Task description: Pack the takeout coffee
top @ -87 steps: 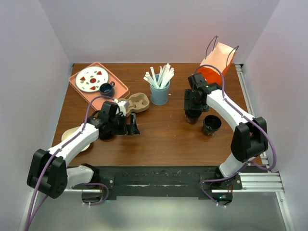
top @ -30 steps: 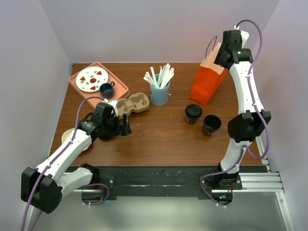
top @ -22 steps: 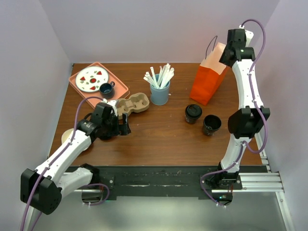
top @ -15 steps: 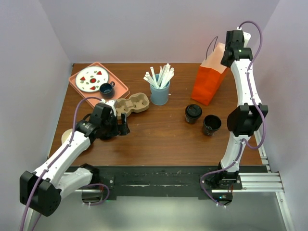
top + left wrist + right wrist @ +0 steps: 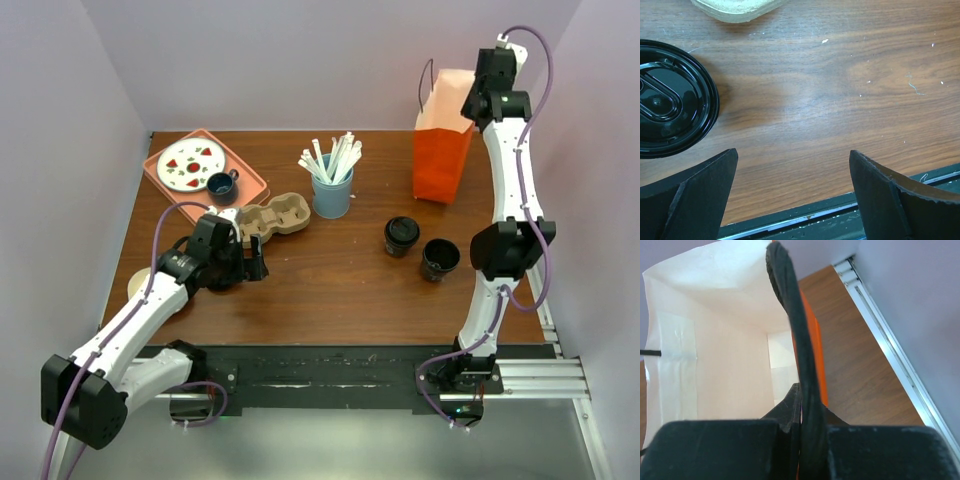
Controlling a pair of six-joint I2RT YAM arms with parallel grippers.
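Observation:
An orange paper bag (image 5: 443, 150) stands upright at the back right. Its black handle (image 5: 790, 330) runs between the jaws of my right gripper (image 5: 807, 405), which is shut on it above the bag's open white inside (image 5: 715, 340). In the top view the right gripper (image 5: 480, 98) hangs high over the bag's right rim. A lidded black coffee cup (image 5: 402, 235) and an uncovered black cup (image 5: 440, 259) stand in front of the bag. A cardboard cup carrier (image 5: 277, 215) lies mid-table. My left gripper (image 5: 256, 264) is open and low over bare wood (image 5: 792, 195), with a black lid (image 5: 670, 112) to its left.
A blue cup of white straws (image 5: 332, 188) stands to the right of the carrier. A pink tray (image 5: 245, 185) at the back left holds a plate and a small dark mug (image 5: 221, 184). A pale round lid (image 5: 138, 284) lies near the left edge. A metal rail (image 5: 520, 190) runs along the table's right side.
My right gripper has shut on the bag's handle and lifted it; the bag has gone from leaning right to standing upright. The left arm has barely moved.

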